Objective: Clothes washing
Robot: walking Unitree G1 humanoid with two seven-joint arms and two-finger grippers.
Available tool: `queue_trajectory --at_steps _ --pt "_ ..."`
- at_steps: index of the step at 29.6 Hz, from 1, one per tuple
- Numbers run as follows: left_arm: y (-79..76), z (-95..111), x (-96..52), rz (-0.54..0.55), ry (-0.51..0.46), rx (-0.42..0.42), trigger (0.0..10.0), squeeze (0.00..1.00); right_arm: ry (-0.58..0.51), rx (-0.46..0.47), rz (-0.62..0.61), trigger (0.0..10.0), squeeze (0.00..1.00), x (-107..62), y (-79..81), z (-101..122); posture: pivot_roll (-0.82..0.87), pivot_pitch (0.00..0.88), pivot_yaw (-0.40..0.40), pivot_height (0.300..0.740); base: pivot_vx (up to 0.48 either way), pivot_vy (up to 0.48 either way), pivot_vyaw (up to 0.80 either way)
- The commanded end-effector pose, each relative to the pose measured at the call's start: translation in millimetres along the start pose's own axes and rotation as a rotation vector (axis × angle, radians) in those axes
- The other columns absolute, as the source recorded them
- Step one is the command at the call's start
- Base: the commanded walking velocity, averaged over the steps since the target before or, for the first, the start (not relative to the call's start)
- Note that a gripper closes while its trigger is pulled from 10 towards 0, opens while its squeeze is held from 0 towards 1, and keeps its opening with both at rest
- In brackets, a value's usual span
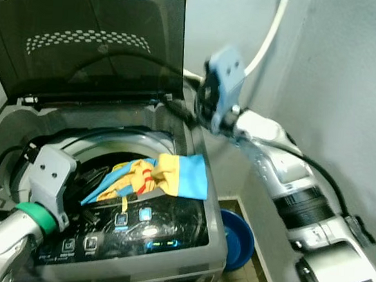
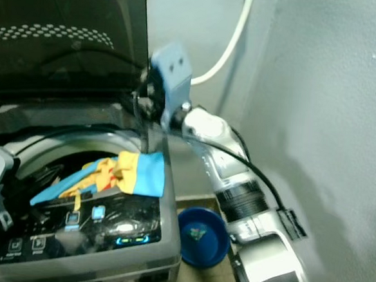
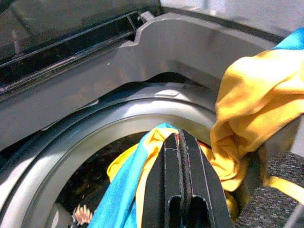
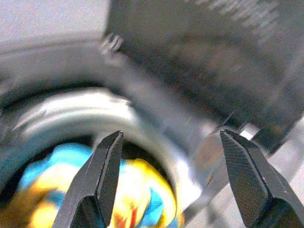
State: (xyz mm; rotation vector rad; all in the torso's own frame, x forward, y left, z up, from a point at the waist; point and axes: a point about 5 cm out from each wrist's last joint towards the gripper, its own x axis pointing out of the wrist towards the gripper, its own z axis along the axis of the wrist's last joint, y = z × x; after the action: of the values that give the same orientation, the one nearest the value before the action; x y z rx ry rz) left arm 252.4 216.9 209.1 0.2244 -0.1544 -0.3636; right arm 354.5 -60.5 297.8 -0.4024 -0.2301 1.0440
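Top-loading washing machine (image 1: 186, 260), grey body, lid (image 1: 92, 37) raised upright at 12 o'clock of the drum opening. Control panel (image 1: 130, 230) along the front edge, at 6 o'clock, with small lit indicators.

Garment (image 1: 163, 175) — blue and yellow with red markings — lies draped over the drum rim at roughly 4 o'clock of the opening. One end spreads onto the top deck beside the panel; the other end hangs down into the dark drum (image 3: 90, 175).

Left claw (image 3: 181, 156): reaches into the drum from the 8 o'clock side. In the left wrist view its two black fingers are pressed together, with the blue-and-yellow fabric gathered against them on both sides; they appear to be pinching the garment. The left arm's grey wrist housing (image 1: 51, 173) with green collar sits at the drum's 8 o'clock edge.

Right claw (image 4: 168, 175): held above the rear right corner of the machine, near the lid hinge, at about 2 o'clock of the opening. Its fingers (image 4: 102, 175) are spread wide, nothing between them; the garment is visible below, blurred.

A white hose (image 1: 270, 34) runs up the wall behind the right arm. A blue basin (image 1: 236, 238) sits on the floor just beside the machine, at 3 o'clock — its contents cannot be identified.
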Motion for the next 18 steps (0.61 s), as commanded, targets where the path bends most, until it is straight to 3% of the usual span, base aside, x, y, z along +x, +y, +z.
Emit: queue_trajectory --at_steps 1,3,4,6,10,12,18 --pt "3.8 -4.3 -5.7 0.005 0.017 -0.004 10.0 0.00 0.032 -0.032 0.115 10.0 0.00 -8.9 8.5 -0.8 0.06 0.079 0.092 0.740 0.000 0.000 0.00" --pt "4.9 -4.0 -7.3 0.006 0.017 -0.002 10.0 0.00 0.105 -0.037 0.246 10.0 0.00 -39.0 14.3 -8.7 0.06 0.080 0.093 0.740 0.000 0.000 0.00" --pt "4.9 -4.0 -7.3 0.006 0.017 -0.002 10.0 0.00 0.105 -0.037 0.246 10.0 0.00 -39.0 14.3 -8.7 0.06 0.080 0.093 0.740 0.000 0.000 0.00" --pt "4.3 -3.5 -6.6 0.000 0.014 -0.002 10.0 0.00 0.128 -0.036 0.289 10.0 0.00 -54.8 13.5 -7.3 0.06 0.077 0.103 0.740 0.000 0.000 0.00" --pt "3.6 -3.1 -5.7 -0.006 0.012 -0.003 10.0 0.00 0.142 -0.051 0.312 10.0 0.00 -62.2 11.5 -4.8 0.06 0.077 0.103 0.740 0.000 0.000 0.00" --pt "3.0 -2.5 -4.5 -0.013 0.009 -0.003 10.0 0.00 0.200 -0.092 0.389 10.0 0.00 -79.9 13.5 -4.2 0.06 0.075 0.107 0.740 0.000 0.000 0.00" --pt "3.1 -2.7 -4.2 -0.018 0.010 -0.003 10.0 0.00 0.319 -0.127 0.459 10.0 0.00 -91.4 20.8 -13.8 0.06 0.074 0.106 0.740 0.000 0.000 0.00"
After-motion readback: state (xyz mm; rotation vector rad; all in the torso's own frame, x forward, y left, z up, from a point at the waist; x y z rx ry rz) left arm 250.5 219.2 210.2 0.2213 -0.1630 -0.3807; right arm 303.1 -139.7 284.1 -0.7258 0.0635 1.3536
